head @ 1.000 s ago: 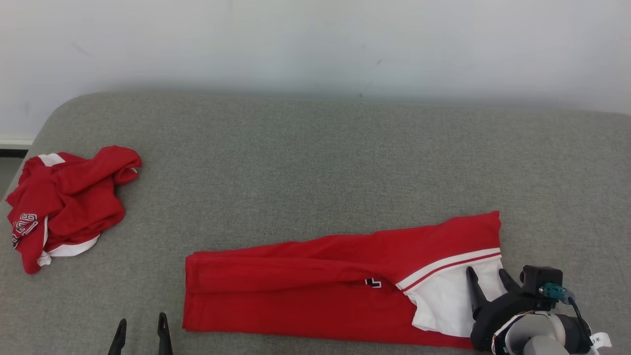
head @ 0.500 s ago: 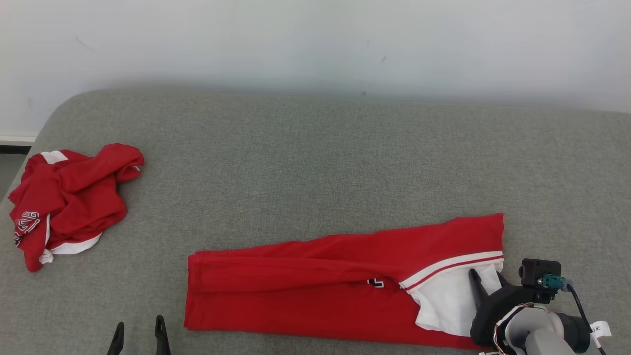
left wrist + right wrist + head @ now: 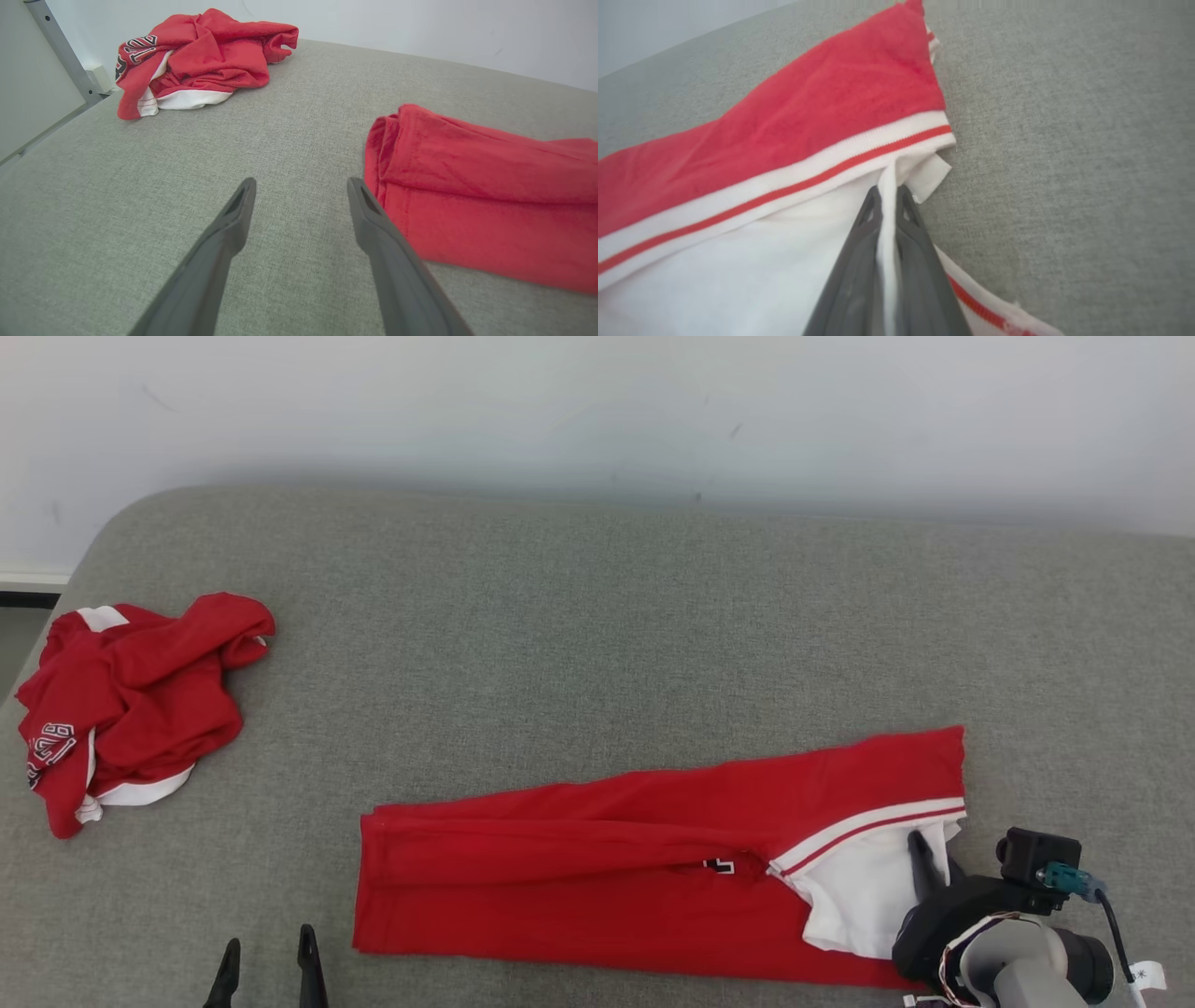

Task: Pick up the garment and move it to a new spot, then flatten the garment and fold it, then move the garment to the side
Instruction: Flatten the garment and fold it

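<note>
While right pincer [image 3: 887, 192] grips garment [image 3: 831, 93], jaws closed

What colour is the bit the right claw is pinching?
White, on the folded garment; clearest in the right wrist view.

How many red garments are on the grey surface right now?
2. The folded garment lies near the front right, its white end pinched by the right gripper. The crumpled garment sits at the left edge. More could hide inside the crumpled heap.

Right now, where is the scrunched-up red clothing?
In the head view, the scrunched-up red clothing lies at the left edge of the grey surface, apart from the folded garment.
</note>
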`<state>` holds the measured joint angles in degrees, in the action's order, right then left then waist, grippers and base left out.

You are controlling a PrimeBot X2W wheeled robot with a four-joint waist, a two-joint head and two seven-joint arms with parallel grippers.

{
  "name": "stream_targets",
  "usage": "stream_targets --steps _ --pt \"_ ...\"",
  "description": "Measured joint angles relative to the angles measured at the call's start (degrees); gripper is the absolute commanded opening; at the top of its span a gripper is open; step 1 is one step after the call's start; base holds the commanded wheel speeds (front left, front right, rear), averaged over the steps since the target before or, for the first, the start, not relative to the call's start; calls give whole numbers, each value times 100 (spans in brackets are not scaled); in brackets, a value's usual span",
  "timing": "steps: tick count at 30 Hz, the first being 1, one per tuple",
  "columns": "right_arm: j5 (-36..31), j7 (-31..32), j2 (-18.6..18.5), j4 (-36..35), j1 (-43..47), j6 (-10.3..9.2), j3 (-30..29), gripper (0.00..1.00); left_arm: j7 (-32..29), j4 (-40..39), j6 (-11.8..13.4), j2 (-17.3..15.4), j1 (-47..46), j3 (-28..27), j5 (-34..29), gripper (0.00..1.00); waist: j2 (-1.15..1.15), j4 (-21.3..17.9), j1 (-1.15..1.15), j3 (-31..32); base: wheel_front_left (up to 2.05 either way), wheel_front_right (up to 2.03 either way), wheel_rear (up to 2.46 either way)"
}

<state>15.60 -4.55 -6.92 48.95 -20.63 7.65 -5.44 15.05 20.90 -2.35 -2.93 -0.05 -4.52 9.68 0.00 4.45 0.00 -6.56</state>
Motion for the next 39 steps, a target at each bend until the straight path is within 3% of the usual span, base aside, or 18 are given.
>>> stream_targets --steps 10,15,21,29,34,39 --pt "-194 -619 -204 246 -83 -2 -670 0 0 -87 -62 1 2 68 -2 100 1 -150 1 97 0 0 0" --pt "-222 -709 -185 135 -111 -8 -600 0 0 -92 -60 1 5 127 7 100 1 -288 1 143 0 0 0" --pt "277 -702 -18 -675 -96 -9 99 0 0 -86 -52 1 7 236 52 100 1 -432 1 177 0 0 0" --pt "1094 -166 46 -1991 317 -10 1385 0 0 -75 -36 0 8 365 90 100 1 -437 0 210 0 0 0" --pt "1449 298 71 -2776 605 -10 2361 0 0 -40 -67 1 3 464 89 100 1 -305 0 213 0 0 0" --pt "1593 520 138 -3049 647 -10 3015 0 0 -43 -70 0 -9 552 79 100 0 -91 1 208 0 0 0"
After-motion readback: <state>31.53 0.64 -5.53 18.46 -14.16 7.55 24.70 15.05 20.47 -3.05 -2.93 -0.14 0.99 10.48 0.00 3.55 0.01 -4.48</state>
